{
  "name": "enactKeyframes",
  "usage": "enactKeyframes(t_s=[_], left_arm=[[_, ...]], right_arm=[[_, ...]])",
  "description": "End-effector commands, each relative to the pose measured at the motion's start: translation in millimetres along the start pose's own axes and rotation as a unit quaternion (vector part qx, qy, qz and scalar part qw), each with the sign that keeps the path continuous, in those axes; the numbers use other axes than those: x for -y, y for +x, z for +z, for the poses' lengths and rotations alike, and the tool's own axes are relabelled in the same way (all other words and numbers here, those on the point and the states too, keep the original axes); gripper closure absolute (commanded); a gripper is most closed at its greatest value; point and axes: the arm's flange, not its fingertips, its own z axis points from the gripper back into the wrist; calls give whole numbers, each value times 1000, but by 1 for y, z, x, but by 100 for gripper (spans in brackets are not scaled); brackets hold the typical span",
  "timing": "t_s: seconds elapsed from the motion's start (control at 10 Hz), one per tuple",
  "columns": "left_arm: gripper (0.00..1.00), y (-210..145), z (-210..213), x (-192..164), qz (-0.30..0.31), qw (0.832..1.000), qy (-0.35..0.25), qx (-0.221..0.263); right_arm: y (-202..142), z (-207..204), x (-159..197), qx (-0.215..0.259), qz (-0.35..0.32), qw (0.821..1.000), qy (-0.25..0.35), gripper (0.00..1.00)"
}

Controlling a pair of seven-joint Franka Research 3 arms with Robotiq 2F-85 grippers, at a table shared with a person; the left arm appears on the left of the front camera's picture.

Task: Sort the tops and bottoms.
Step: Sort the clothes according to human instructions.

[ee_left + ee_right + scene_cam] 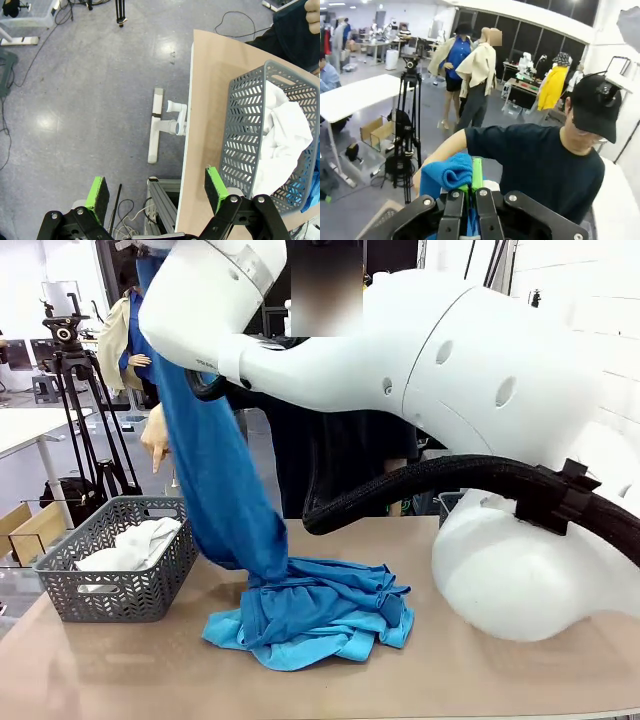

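Royal-blue top (pixel 215 490) hangs from right end effector (pixel 471 181), clamped tight on it, tail reaching blue pile (pixel 320 630) on counter (pixel 500 680). Left wrist view: left end effector (pixel 156 192) spread wide, empty, near basket (pixel 245 115) w/ white top (pixel 285 135).

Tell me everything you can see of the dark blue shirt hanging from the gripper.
The dark blue shirt is soft, thin fabric, pulled into a long hanging drape. Its top end is bunched and pinched in the shut right gripper, held high. Its lower end lies crumpled on lighter blue clothes on the table, beside the grey basket.
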Motion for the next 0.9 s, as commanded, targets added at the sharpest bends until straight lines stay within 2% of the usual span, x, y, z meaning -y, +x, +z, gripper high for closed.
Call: enactKeyframes(t_s=[0.0,0.6,0.7,0.8], left_arm=[[0,-1,1,-1,-2,1000,6,-2],[0,-1,1,-1,-2,1000,6,-2],[0,-1,1,-1,-2,1000,6,-2],[0,-1,1,-1,-2,1000,6,-2]], right_arm=[[16,4,28,14,-24,999,-24,100],[15,1,32,10,-13,1000,-20,100],[16,-19,20,2,-35,997,-67,100],[31,-45,6,36,-72,994,-78,100]])
